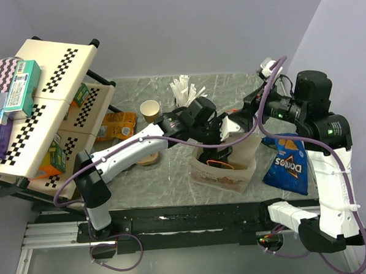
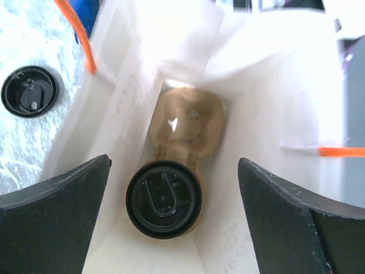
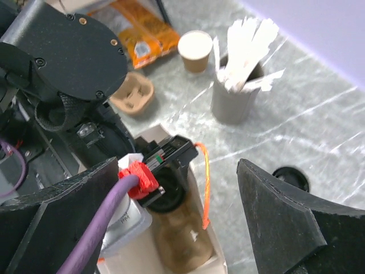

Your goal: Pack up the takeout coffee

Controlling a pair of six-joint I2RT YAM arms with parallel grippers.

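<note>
Left gripper (image 2: 174, 161) gaping empty, one black-lidded brown paper cup (image 2: 163, 198) is sitting inside the white paper bag (image 2: 131, 85); a lidless cup (image 1: 149, 109) is waiting.

Lidded cup (image 2: 163, 198), apparently upright, inside bag (image 2: 128, 85)

the left arm (image 1: 119, 154) runs from its base at the near edge of the worktop (image 1: 173, 186), left of centre, low and almost level toward the middle. its wrist bends so the left gripper (image 2: 174, 164) slants down, jaws spread wide with nothing between them. the right arm (image 1: 332, 166) rises from the near edge, right of centre, folds at a high elbow toward the right edge and reaches left. the right gripper (image 3: 178, 164) tilts down close by the left wrist, jaws wide apart and empty.
</note>
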